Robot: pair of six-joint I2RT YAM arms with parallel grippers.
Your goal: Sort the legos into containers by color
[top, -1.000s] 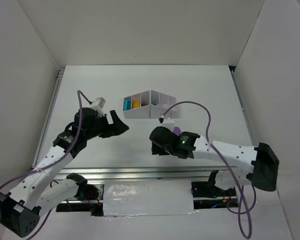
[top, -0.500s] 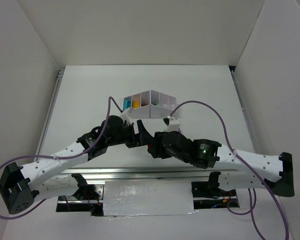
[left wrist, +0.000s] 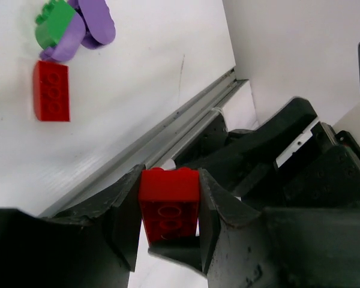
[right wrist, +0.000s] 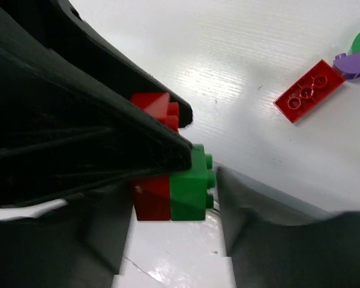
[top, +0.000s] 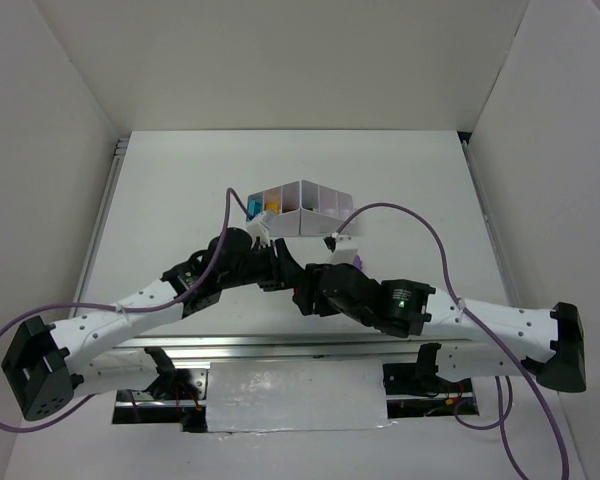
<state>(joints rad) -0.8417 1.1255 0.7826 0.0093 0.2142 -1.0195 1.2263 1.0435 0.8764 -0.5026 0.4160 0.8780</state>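
Closing from wide, my left claw [left wrist: 168,180] now pinches the red brick [left wrist: 168,207] joined to the green brick [right wrist: 192,189] my right claw [right wrist: 174,213] is letting go of, both aloft just short of the tray [top: 300,222], where a crooked pull could fling either off the table [top: 180,170].
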